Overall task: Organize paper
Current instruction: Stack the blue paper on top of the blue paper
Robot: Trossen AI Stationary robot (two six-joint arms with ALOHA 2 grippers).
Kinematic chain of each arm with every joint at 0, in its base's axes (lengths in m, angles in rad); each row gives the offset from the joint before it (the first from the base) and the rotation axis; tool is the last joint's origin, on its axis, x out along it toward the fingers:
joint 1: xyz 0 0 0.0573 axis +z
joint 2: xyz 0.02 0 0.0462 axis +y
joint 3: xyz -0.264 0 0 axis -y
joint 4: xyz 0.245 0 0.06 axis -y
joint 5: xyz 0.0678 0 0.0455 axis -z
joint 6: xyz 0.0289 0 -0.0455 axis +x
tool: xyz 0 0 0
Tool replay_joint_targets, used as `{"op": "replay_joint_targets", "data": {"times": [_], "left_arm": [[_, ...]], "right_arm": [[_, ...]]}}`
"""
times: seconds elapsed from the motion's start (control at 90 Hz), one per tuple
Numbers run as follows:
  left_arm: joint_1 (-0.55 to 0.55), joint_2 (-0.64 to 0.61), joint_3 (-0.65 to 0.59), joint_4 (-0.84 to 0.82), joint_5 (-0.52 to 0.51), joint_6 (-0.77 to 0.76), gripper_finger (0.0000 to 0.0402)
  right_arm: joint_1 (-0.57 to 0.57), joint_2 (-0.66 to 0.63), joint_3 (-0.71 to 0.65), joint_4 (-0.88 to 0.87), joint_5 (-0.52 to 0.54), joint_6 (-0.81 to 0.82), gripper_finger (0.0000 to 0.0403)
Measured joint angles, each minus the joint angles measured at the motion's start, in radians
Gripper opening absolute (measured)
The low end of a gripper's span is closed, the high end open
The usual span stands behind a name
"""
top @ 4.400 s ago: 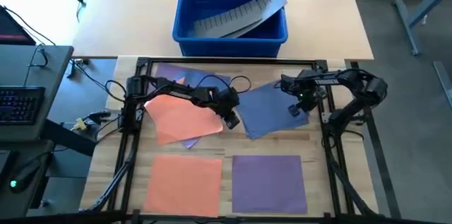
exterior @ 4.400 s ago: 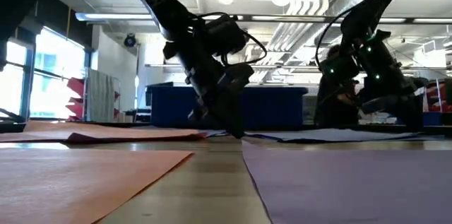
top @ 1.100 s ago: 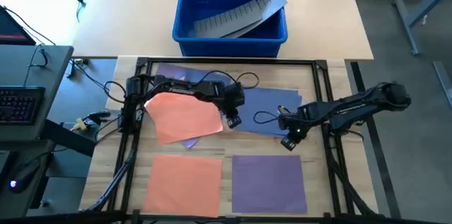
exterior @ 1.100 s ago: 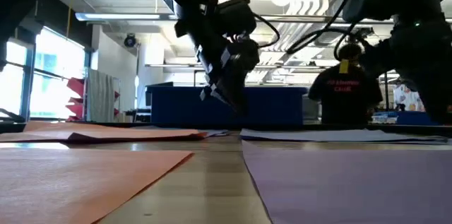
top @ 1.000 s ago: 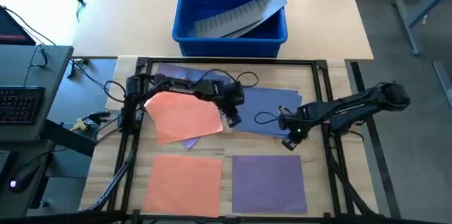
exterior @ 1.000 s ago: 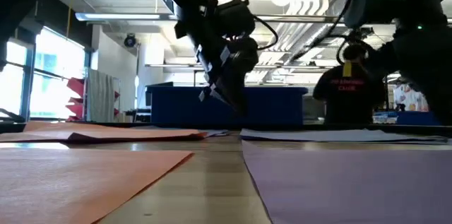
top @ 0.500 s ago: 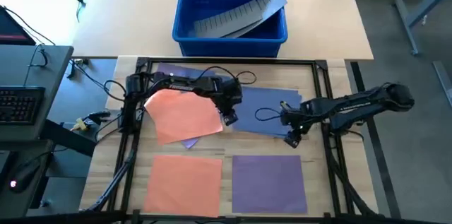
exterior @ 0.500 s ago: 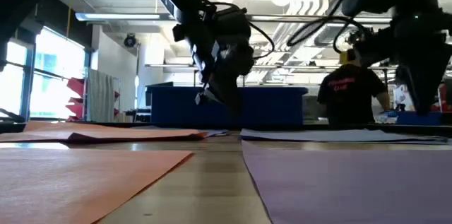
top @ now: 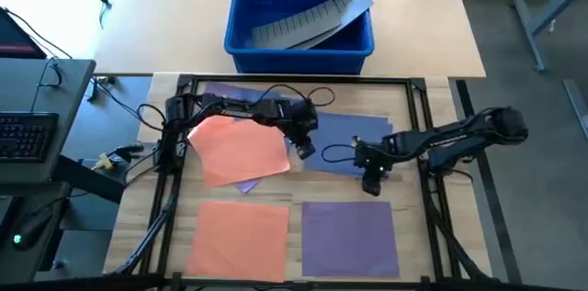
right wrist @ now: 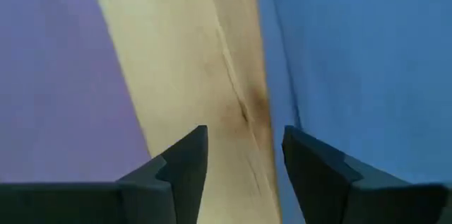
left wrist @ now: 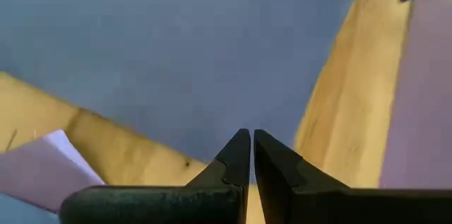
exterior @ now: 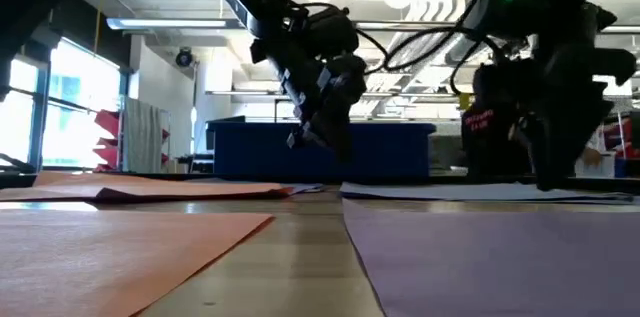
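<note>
Over the last half second the right gripper (top: 372, 181), fingers spread and empty, shifted left along the blue sheet (top: 354, 135) at frame centre, lining up a grasp. The left gripper (top: 301, 149) stayed clenched, empty.

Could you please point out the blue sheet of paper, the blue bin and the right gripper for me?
blue sheet (top: 344, 135): high view, on its bare middle.
blue bin (top: 241, 41): high view, on its left wall.
right gripper (top: 371, 187): high view, midway between its open fingertips, by the sheet's near edge.
</note>
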Motion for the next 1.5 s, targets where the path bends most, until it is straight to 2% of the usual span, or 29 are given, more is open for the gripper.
{"op": "replay_joint_targets", "data": {"times": [0.111, 0.322, 0.511, 0.689, 0.822, 0.944, 1.122, 1.311, 1.5], "left_arm": [[-0.002, 0.0, 0.0, -0.035, 0.028, 0.021, 0.0], [-0.041, 0.0, 0.0, -0.071, 0.041, 0.038, 0.0], [-0.077, 0.0, 0.0, -0.081, 0.038, 0.05, 0.0], [-0.108, 0.0, 0.0, -0.08, 0.037, 0.073, 0.0], [-0.119, 0.0, 0.0, -0.079, 0.037, 0.07, 0.0], [-0.125, 0.0, 0.0, -0.086, 0.037, 0.064, 0.0], [-0.134, 0.0, 0.0, -0.099, 0.038, 0.057, 0.0], [-0.14, 0.0, 0.0, -0.1, 0.036, 0.041, 0.0], [-0.14, 0.0, 0.0, -0.1, 0.033, 0.038, 0.0]], "right_arm": [[-0.011, 0.037, 0.0, -0.009, 0.01, -0.053, 0.0165], [-0.032, 0.059, 0.012, -0.075, 0.176, -0.049, 0.0165], [-0.032, -0.02, 0.067, -0.19, 0.126, -0.096, 0.0165], [-0.059, -0.069, 0.054, -0.23, 0.272, -0.092, 0.0166], [-0.108, -0.056, 0.021, -0.213, 0.271, -0.125, 0.0185], [-0.147, -0.046, 0.014, -0.185, 0.284, -0.147, 0.0227], [-0.167, -0.039, 0.013, -0.151, 0.257, -0.281, 0.0284], [-0.171, 0.024, 0.012, -0.147, 0.218, -0.322, 0.0289], [-0.171, 0.088, 0.017, -0.142, 0.206, -0.322, 0.0263]]}}
